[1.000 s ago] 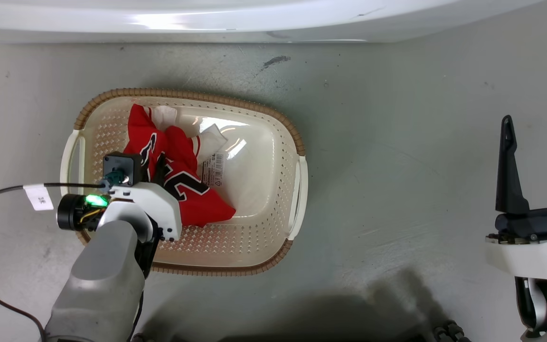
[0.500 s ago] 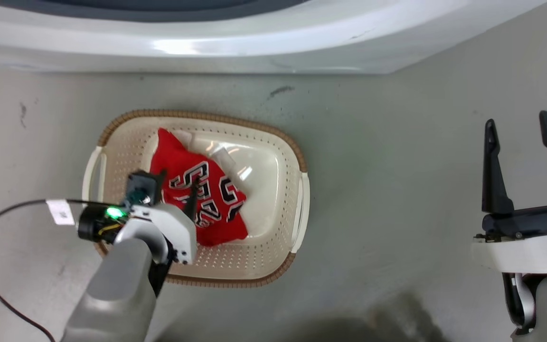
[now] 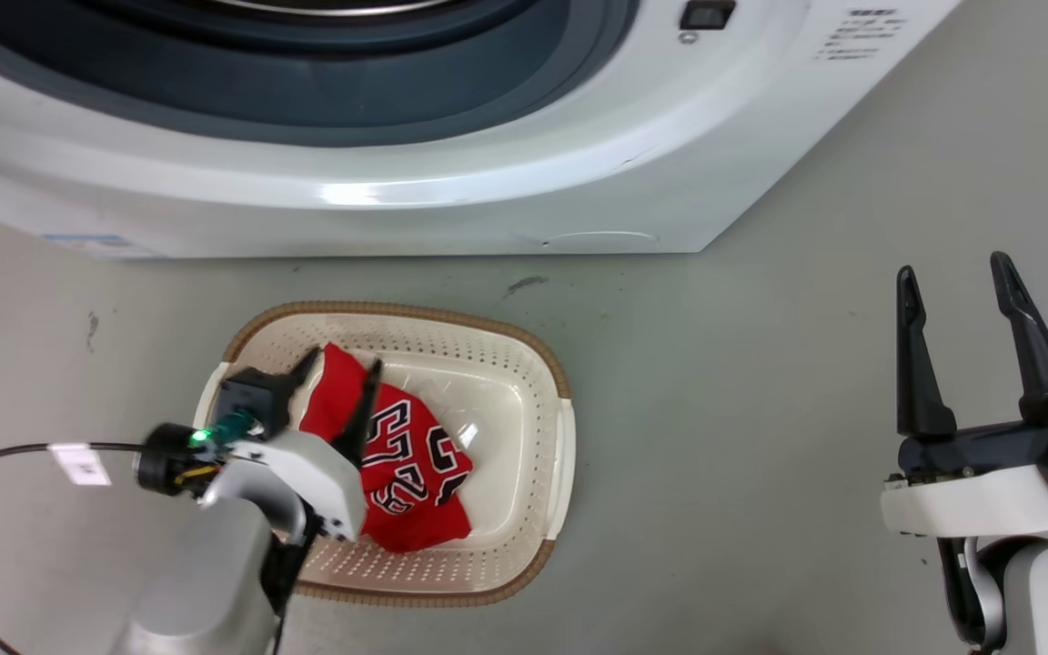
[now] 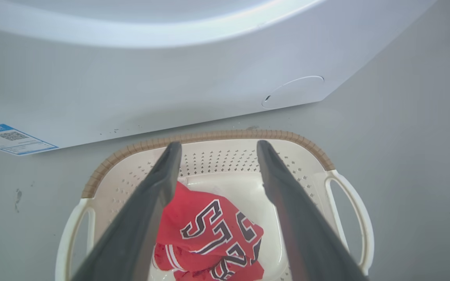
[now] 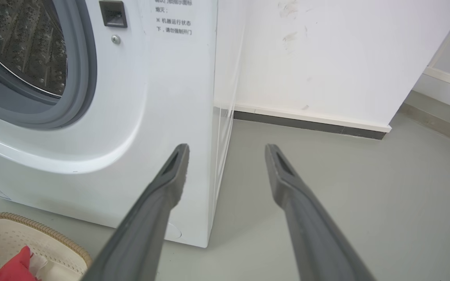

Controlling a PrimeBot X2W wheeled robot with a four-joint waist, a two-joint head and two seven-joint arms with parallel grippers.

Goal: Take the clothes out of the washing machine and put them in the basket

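One red jersey (image 3: 410, 459) lies crumpled in the basket (image 3: 451, 314), which sits on the floor (image 3: 715, 409) just in front of the washing machine (image 3: 488, 182). The left end effector (image 3: 342, 364) hangs over it with fingers spread wide, gripping nothing. The right end effector (image 3: 953, 267) is likewise spread and empty, well off to the side.

The likely trouble is a snag. One left finger (image 3: 362, 405) overlaps the cloth's upper edge in the head view, and contact cannot be ruled out, so a lift could drag the jersey over the rim.

The left wrist view shows white-striped trim (image 4: 168, 253) low in the heap, where the forearm (image 3: 206, 582) blocks the head view; whether that is a second garment cannot be told. The right wrist view shows the perforated drum (image 5: 22, 47) with no red in the visible part, so a garment deeper inside could be missed.
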